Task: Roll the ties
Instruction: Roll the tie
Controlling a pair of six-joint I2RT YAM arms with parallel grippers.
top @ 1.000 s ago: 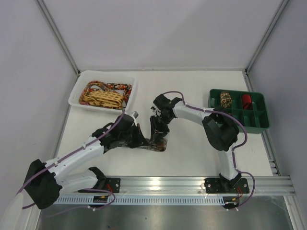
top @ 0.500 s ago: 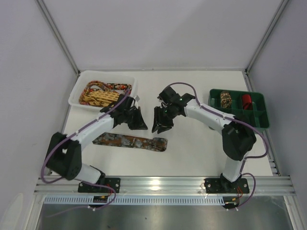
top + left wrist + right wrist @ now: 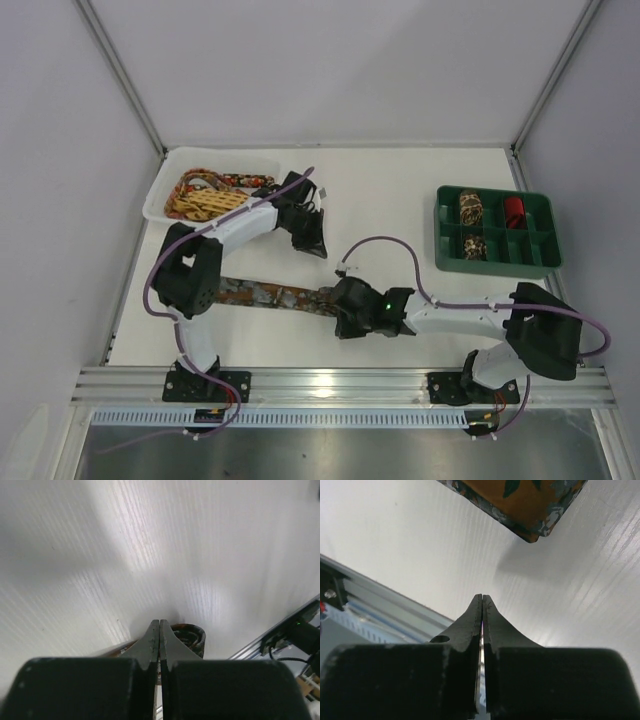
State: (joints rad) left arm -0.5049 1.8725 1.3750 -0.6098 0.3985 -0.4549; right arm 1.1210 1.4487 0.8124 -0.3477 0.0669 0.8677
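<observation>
A dark brown and orange mottled tie lies flat on the white table, with its right end rolled into a small coil. My left gripper is shut and empty, behind the tie near the white tray; its tips point toward the coil. My right gripper is shut and empty, low over the table by the tie's right end. In the right wrist view its tips are just short of an orange patterned tie end.
A white tray at the back left holds a yellow lattice tie and a red-floral tie. A green divided box at the right holds rolled brown ties and a red one. A metal rail runs along the front edge.
The left gripper has moved back and right, away from the tie toward the tray. The right arm has swung down to the front, its gripper now by the tie's rolled end.
</observation>
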